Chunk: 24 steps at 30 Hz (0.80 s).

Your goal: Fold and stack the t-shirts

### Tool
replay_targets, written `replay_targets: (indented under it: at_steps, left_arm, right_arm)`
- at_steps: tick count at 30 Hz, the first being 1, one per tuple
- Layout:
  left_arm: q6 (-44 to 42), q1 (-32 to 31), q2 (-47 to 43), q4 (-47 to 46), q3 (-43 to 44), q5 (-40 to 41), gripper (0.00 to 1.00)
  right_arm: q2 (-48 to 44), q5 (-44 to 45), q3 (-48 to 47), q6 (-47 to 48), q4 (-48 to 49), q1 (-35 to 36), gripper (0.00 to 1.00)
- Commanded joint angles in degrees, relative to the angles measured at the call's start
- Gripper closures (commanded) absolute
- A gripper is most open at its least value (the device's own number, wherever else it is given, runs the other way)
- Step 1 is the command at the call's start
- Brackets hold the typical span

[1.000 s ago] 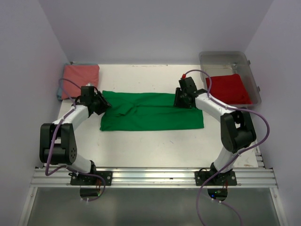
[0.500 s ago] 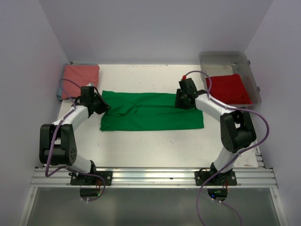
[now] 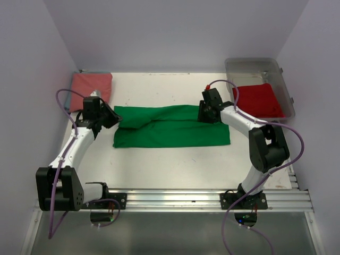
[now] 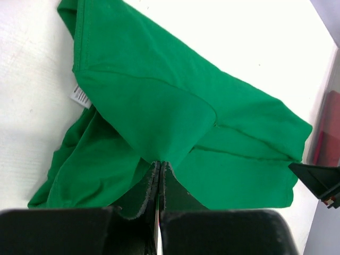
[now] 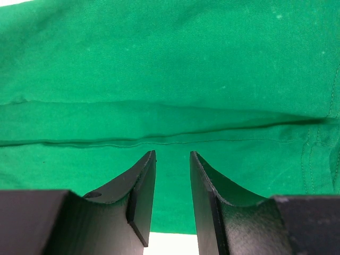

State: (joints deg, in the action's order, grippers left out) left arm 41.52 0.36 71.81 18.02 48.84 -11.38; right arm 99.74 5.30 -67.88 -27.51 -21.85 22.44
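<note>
A bright green t-shirt (image 3: 170, 126) lies spread across the middle of the table. My left gripper (image 3: 110, 119) is shut on its left edge, and a flap of green cloth (image 4: 159, 106) rises from the pinched fingertips (image 4: 160, 164), with a white label (image 4: 79, 97) beside it. My right gripper (image 3: 205, 112) rests over the shirt's far right edge, open, its fingers (image 5: 146, 175) apart above flat green cloth (image 5: 170, 64). A folded salmon-pink t-shirt (image 3: 91, 85) sits at the far left corner. A red t-shirt (image 3: 257, 100) lies in the bin.
A clear plastic bin (image 3: 254, 65) stands at the far right corner and holds the red shirt. Grey walls close in the table on three sides. The arms' mounting rail (image 3: 170, 199) runs along the near edge.
My left gripper has shut on the green shirt's left edge and lifted it, bunching the cloth there. The left arm has risen. The right gripper has stayed put.
</note>
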Motion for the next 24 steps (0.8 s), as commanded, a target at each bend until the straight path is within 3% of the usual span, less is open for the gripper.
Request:
replay_targets:
  at_steps: [1,5,16,17,19,20,23,24]
  left_arm:
    - [1.1,0.2,-0.4,3.2,0.7,-1.5,1.0]
    - [2.4,0.2,-0.3,3.4,-1.3,-5.4,1.0]
    - [2.5,0.2,-1.2,2.9,-3.1,-0.4,0.99]
    - [1.7,0.2,-0.6,3.3,-3.1,2.5,0.94]
    - [1.9,0.2,0.7,5.2,-3.2,7.0,0.74]
    - [2.9,0.2,0.7,5.7,-3.1,11.1,0.53]
    - [4.9,0.2,-1.3,5.7,-4.1,16.4,0.31]
    - [5.1,0.2,-1.8,5.2,-4.2,16.6,0.29]
  right_arm:
    - [-1.7,1.1,0.0,1.0,0.3,-0.1,0.64]
    - [-1.4,1.3,-0.2,1.1,0.1,-0.1,0.64]
    - [-0.7,-3.3,-0.5,2.1,1.6,0.0,0.62]
    - [-0.7,-4.1,-0.4,2.4,2.0,0.0,0.61]
    - [-0.7,-5.0,-0.2,2.8,2.3,0.0,0.59]
    - [-0.6,-5.1,-0.3,3.0,2.3,0.0,0.59]
    - [-0.4,-6.4,-0.3,3.4,2.2,0.0,0.57]
    - [-0.4,-6.3,-0.3,3.7,2.1,0.0,0.56]
